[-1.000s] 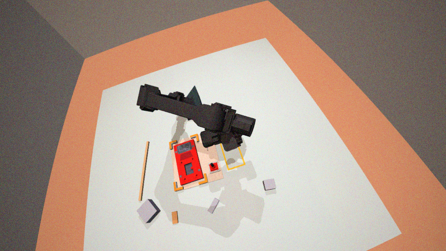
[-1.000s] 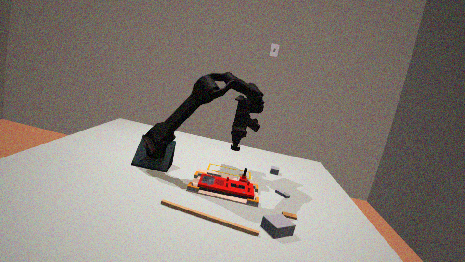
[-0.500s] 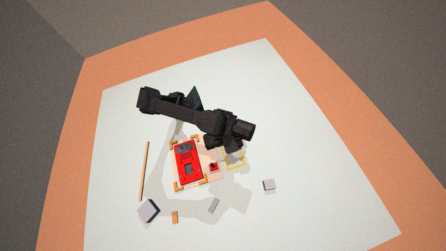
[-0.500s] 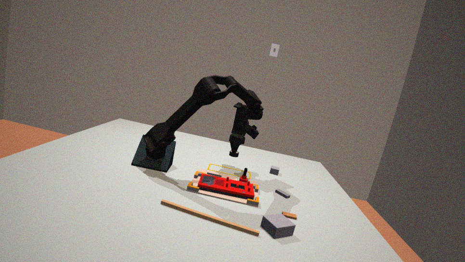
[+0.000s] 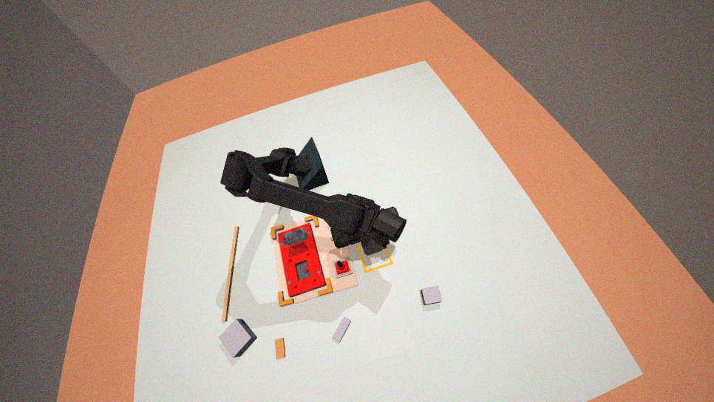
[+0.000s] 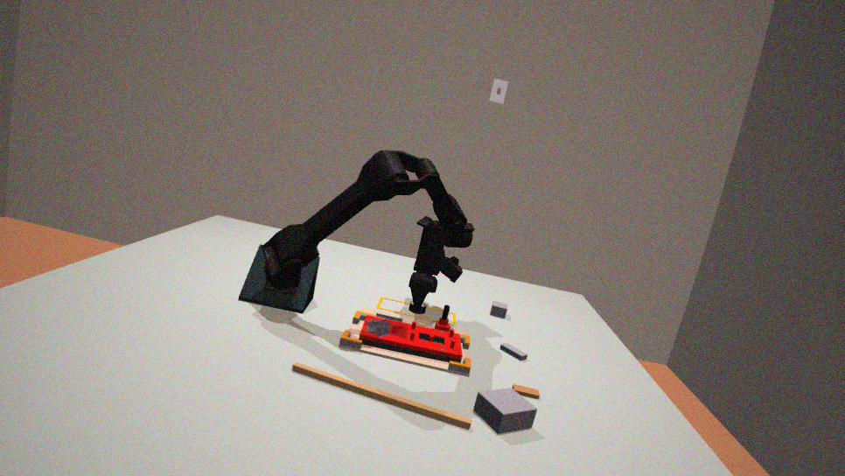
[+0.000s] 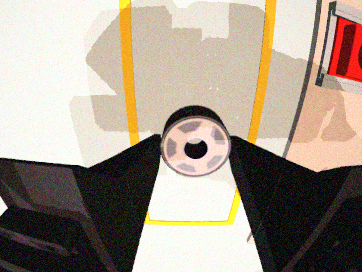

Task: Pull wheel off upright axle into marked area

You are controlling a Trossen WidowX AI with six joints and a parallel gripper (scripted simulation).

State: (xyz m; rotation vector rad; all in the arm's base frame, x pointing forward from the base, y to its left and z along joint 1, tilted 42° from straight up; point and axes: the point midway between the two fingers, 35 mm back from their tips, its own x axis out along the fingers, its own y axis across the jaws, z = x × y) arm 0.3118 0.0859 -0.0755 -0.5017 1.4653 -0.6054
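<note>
Gripper (image 7: 194, 155) clamped on the wheel (image 7: 194, 147), pale hub face with centre hole toward the wrist camera, dark fingers pressing from either side. Wheel held low over the yellow-outlined marked area (image 7: 133, 55), within its outline in the wrist view; contact with the table (image 6: 147, 331) cannot be determined. Upright axle (image 6: 445, 311) bare, standing on its small red base at the edge of the pale board, just beside the marked area. Red plate (image 5: 298, 259) alongside on the same board. Wooden strip (image 5: 230, 273), grey blocks (image 5: 237, 337) and a small orange piece (image 5: 279, 348) scattered farther out.
</note>
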